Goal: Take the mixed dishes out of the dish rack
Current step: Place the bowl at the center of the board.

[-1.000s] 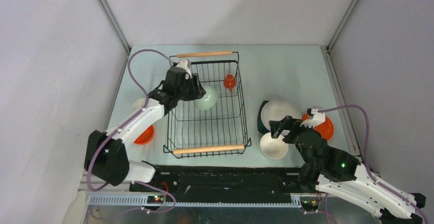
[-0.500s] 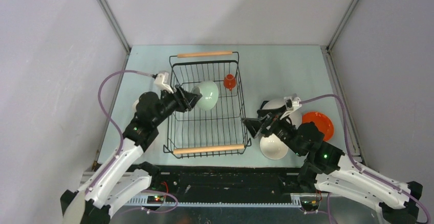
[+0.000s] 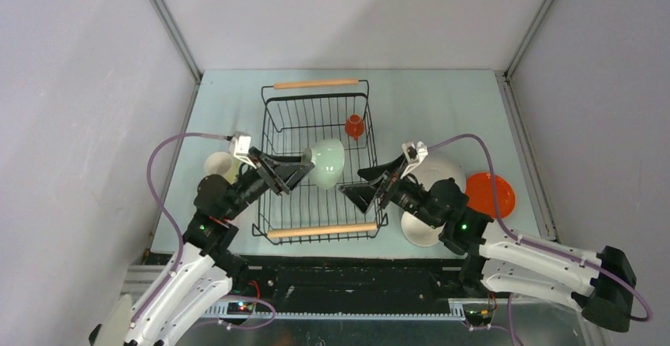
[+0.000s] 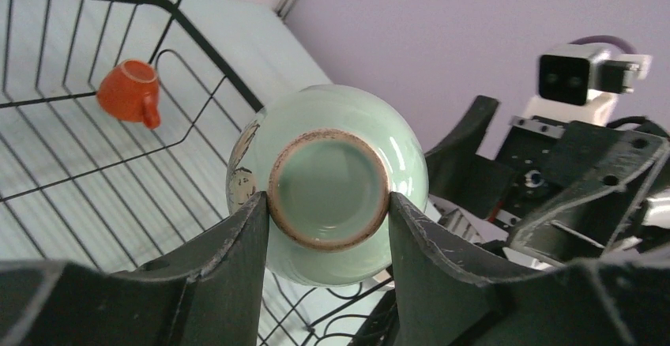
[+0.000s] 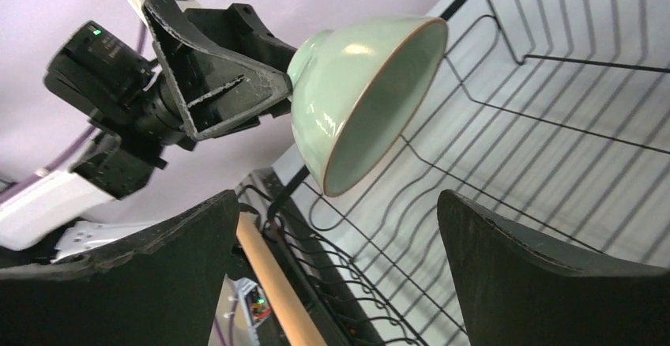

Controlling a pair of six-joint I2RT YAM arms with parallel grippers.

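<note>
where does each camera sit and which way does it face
Top external: above and behind the arms, looking down on the dish rack; both arms show.
Left wrist: on the left arm, looking along the left gripper at the pale green bowl's foot, clamped.
Right wrist: on the right arm, facing the bowl's rim over the rack; the open right gripper frames it.
Shared: both wrist views hold the bowl and the other arm.

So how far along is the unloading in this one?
Done: white bowls and an orange plate sit right of the dish rack, a pale mug left of it. In hand: the left gripper clamps the pale green bowl by its foot above the rack; the right gripper is open beside it. Left: the orange cup in the rack.
</note>
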